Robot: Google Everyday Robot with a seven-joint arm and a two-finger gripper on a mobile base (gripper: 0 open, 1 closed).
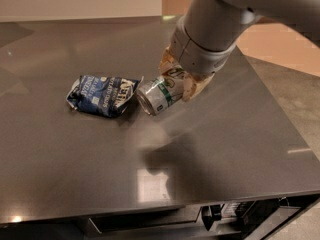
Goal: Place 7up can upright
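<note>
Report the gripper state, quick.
Gripper: closed on the 7up can, which is tilted on its side, not upright, just right of the snack bag.
</note>
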